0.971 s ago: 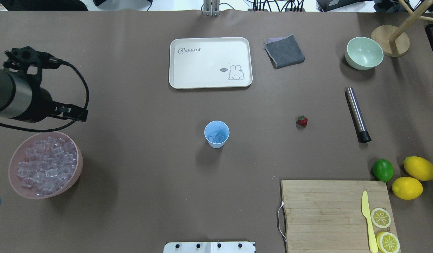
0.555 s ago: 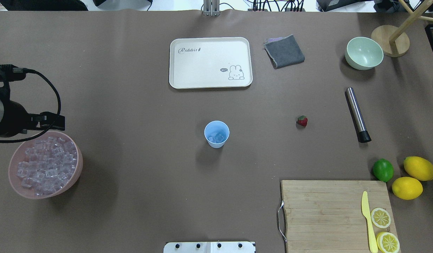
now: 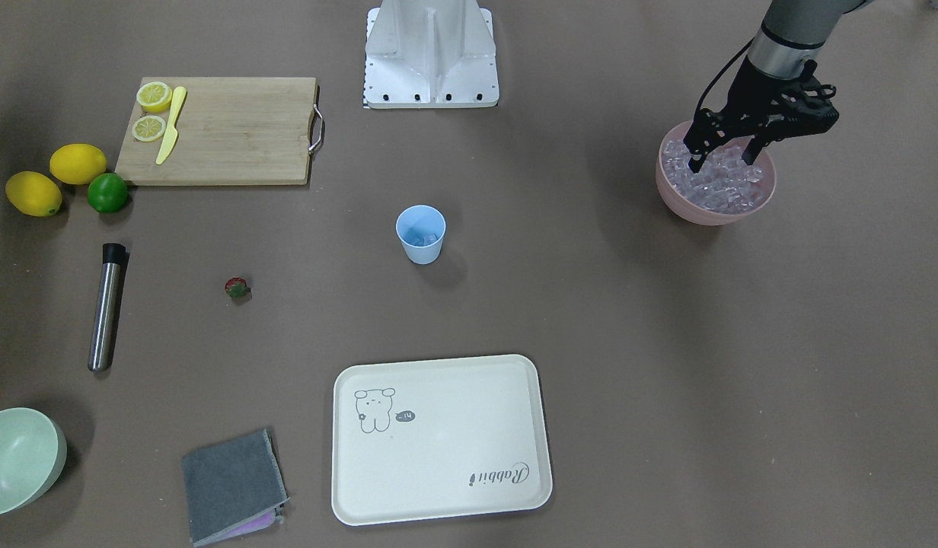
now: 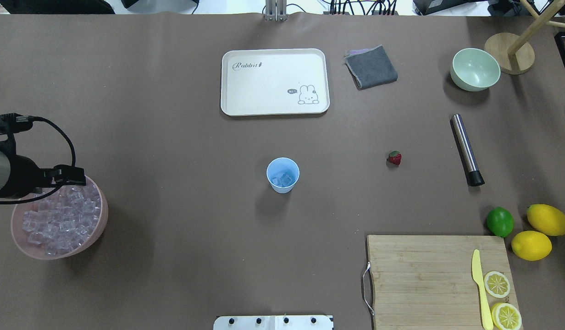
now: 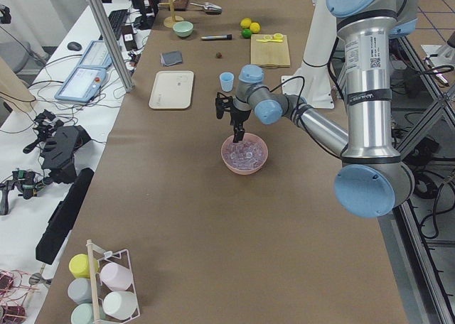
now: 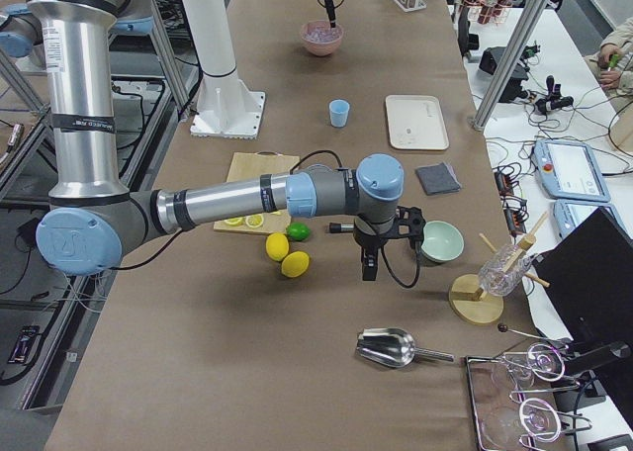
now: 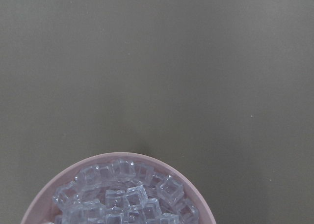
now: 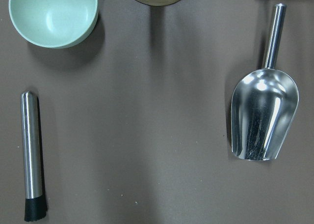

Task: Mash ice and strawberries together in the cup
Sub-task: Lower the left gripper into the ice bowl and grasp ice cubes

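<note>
you are hovering the left gripper, spread wide, above ice in the pink bowl, likely for the cup at its front-facing 9 o'clock.

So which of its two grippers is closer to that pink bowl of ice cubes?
Left. The left gripper hangs right over the pink bowl, jaws spread above the ice. The right gripper is far off at the table's other end, beside the pale green bowl.
</note>
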